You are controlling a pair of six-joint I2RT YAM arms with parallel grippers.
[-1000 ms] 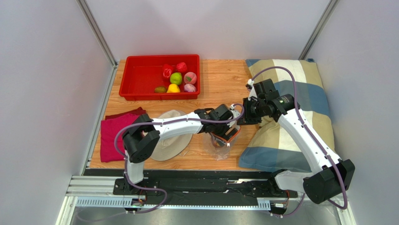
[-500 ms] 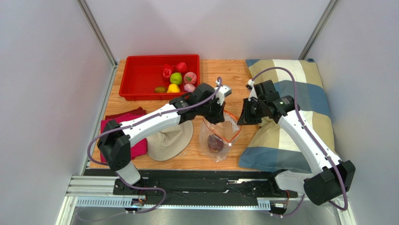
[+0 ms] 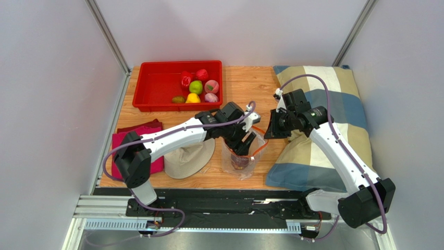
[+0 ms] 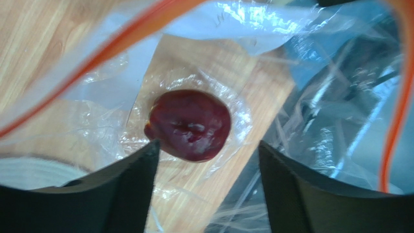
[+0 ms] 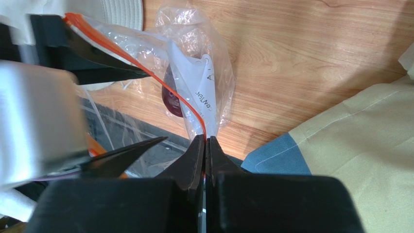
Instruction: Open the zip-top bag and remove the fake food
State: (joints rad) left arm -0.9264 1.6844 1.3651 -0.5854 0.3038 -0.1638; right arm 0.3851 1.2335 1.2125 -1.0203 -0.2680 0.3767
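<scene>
- Since the picture half a second earlier, the left gripper (image 4: 209, 145) is seen lowered from above the wooden table (image 3: 245, 88) into the mouth of the bag; the fruit inside is not shifted.
- One dark maroon, rounded toy fruit (image 4: 188, 124) is left at the bottom of the clear, crinkly zip-top bag (image 5: 214, 82) with its orange zipper strip, which is stood on the table just beside the checked pillow (image 3: 328, 88).
- The left gripper's black fingers (image 4: 131, 179) are spread, and the fruit is seen ahead of them, not yet between them. If they are closed too early, only air or plastic film is likely to be caught.
- A smooth round fruit can be squeezed out sideways if it is pinched off-centre.
- The bag's rim is pinched by the right gripper (image 5: 206, 141), whose jaws are pressed together on the orange strip. If that thin edge is let slip, the mouth may be folded shut over the left fingers.
- If film is grabbed along with the fruit, the whole bag could be dragged upward against the right gripper's hold.
- Seven other toy fruits (image 3: 196, 87) are already laid in the red plastic tray (image 3: 156, 86), so the task is judged nearly done.
- The beige sun hat (image 3: 190, 156) lies close by the bag and could be nudged by the left arm.
</scene>
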